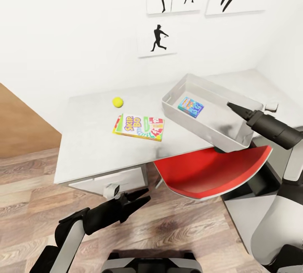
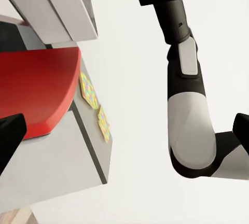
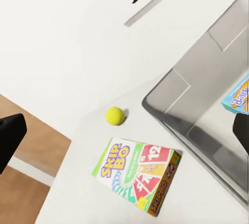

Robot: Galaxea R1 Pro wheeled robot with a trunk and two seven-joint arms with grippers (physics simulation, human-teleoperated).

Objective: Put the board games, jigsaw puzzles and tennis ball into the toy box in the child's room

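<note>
pincer, right (image 1: 230,105): held above the toy box (image 1: 235,139), state not discernible. pincer, left (image 1: 143,197): empty, parted, below the bench (image 1: 88,146). stowed: blue board game (image 1: 190,107). outstanding on the bench: skip-bo game (image 1: 139,127), tennis ball (image 1: 118,102), puzzles (image 2: 96,105).

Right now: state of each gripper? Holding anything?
Left gripper: open, holding nothing, low in front of the table.
Right gripper: open, empty, over the toy box.

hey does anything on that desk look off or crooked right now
Yes: the toy box sits askew, its near corner hanging past the table edge above the red chair. The Skip-Bo box lies slightly crooked.
</note>
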